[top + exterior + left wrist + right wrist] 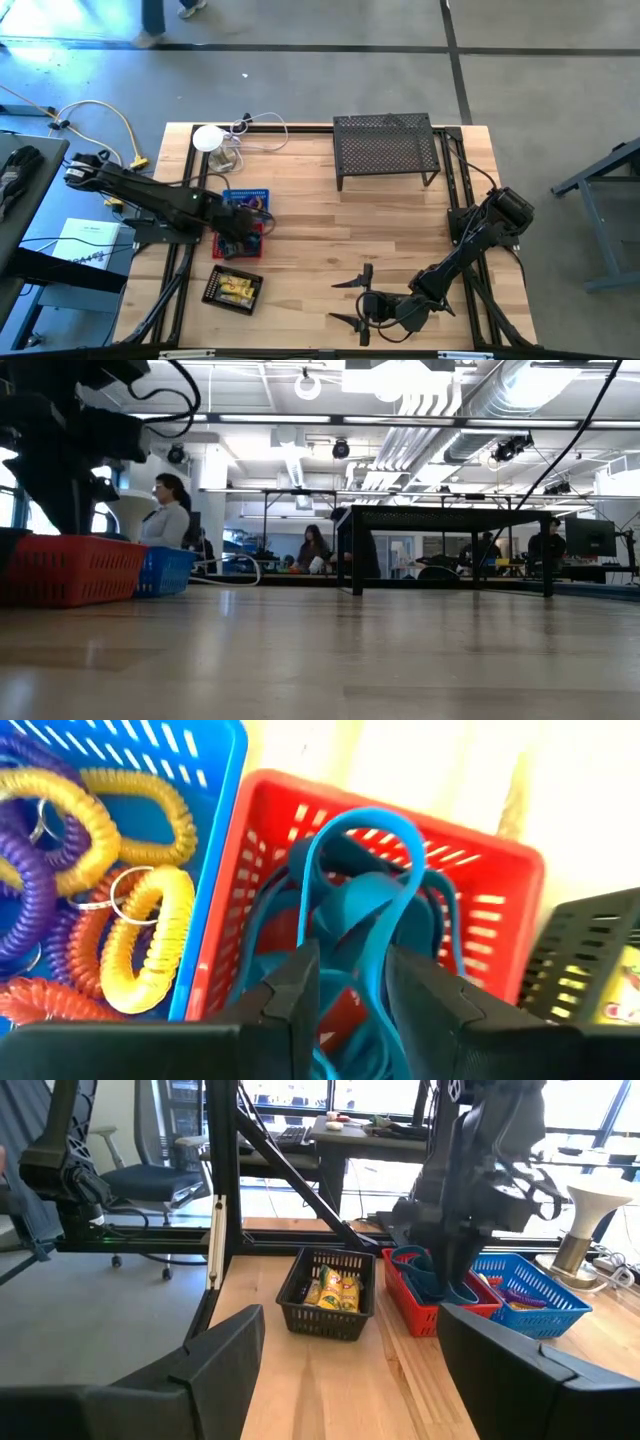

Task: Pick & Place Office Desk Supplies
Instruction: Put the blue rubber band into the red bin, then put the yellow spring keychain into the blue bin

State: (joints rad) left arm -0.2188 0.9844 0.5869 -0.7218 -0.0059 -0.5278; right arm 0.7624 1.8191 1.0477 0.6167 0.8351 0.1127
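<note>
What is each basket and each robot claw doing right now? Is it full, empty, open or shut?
Blue basket: holds coiled purple, yellow and orange rings.
Red basket: holds blue elastic loops.
Black basket: holds yellow packets.
Left claw: over the red basket, fingers partly open around a blue loop.
Right claw: open, empty, waiting well above the table.
Black mesh shelf: upright, nothing on top.

My arms are dark, jointed, with black cables; left gripper (352, 985) and right gripper (345, 1370) have matte black angular fingers.
</note>
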